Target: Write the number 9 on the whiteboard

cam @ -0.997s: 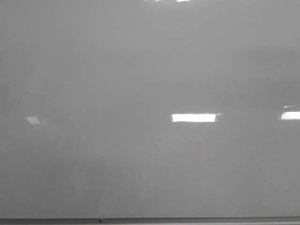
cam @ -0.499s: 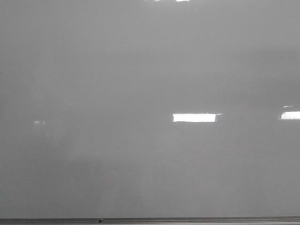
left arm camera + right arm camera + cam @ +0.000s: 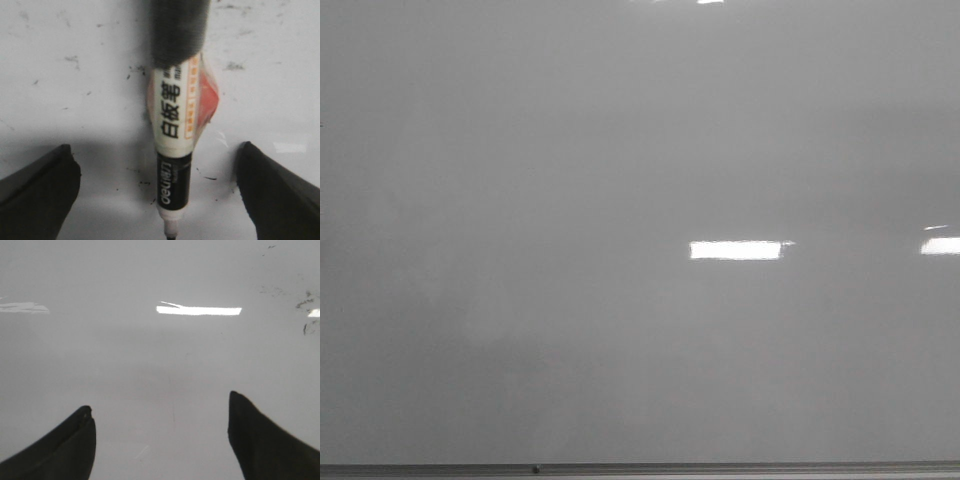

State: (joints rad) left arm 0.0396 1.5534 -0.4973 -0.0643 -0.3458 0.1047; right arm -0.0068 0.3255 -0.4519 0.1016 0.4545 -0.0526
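Whiteboard (image 3: pixel 620 150) filling front view, showing no number 9 yet, writing still lying ahead; marker (image 3: pixel 175 135) lying uncapped between left gripper (image 3: pixel 160 192) fingers, spread wide and gripping nothing; right gripper (image 3: pixel 162 437) likewise gaping, empty.

A white-and-black marker (image 3: pixel 172 150) with printed Chinese characters and an orange-red label lies lengthwise between the spread dark fingers (image 3: pixel 37 192) of the left gripper (image 3: pixel 160 195), touching neither. Its far end sits in a dark grey sleeve (image 3: pixel 179 30), and the whiteboard (image 3: pixel 75 90) behind shows scattered black specks and smudges
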